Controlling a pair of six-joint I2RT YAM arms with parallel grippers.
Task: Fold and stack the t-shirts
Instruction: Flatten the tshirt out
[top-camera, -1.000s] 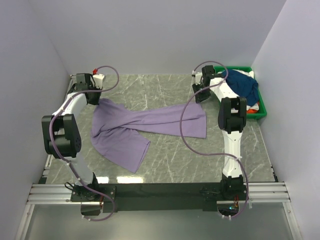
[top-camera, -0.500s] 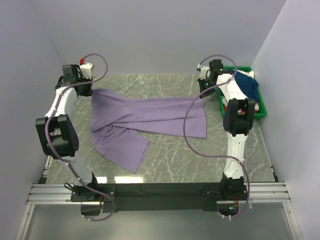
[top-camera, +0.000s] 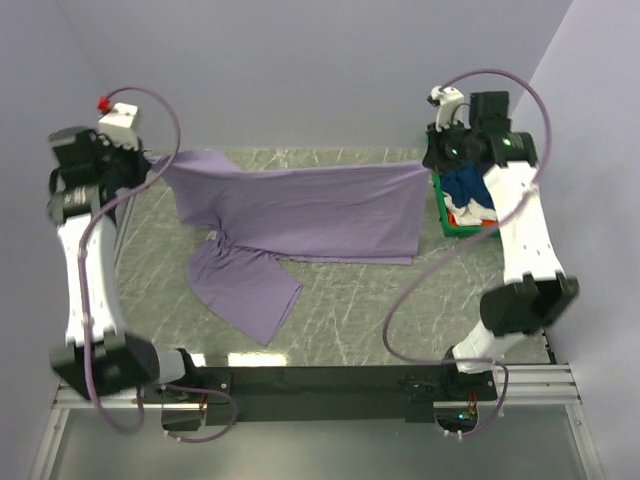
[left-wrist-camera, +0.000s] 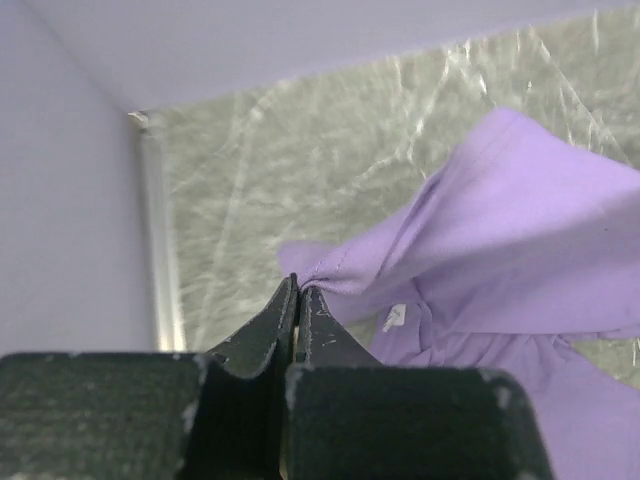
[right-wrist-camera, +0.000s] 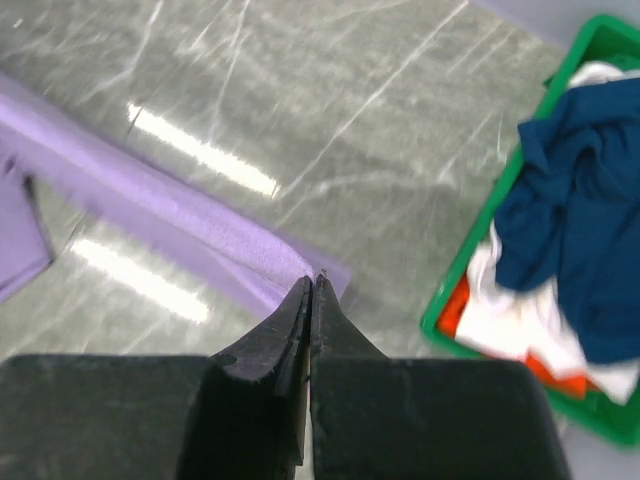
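Now, the left claw (left-wrist-camera: 297, 288) is pinched tight on one corner of the lavender t-shirt (top-camera: 300, 205) at the far left. The right claw (right-wrist-camera: 311, 282) is clamped on the opposite corner at the far right, just beside the green bin (top-camera: 468, 234). The far edge stretches taut between them, lifted off the counter (top-camera: 340, 320), while the near edge and a sleeve trail on it. Bare counter shows nearer. The navy t-shirt (right-wrist-camera: 570, 200) sits heaped in the bin.
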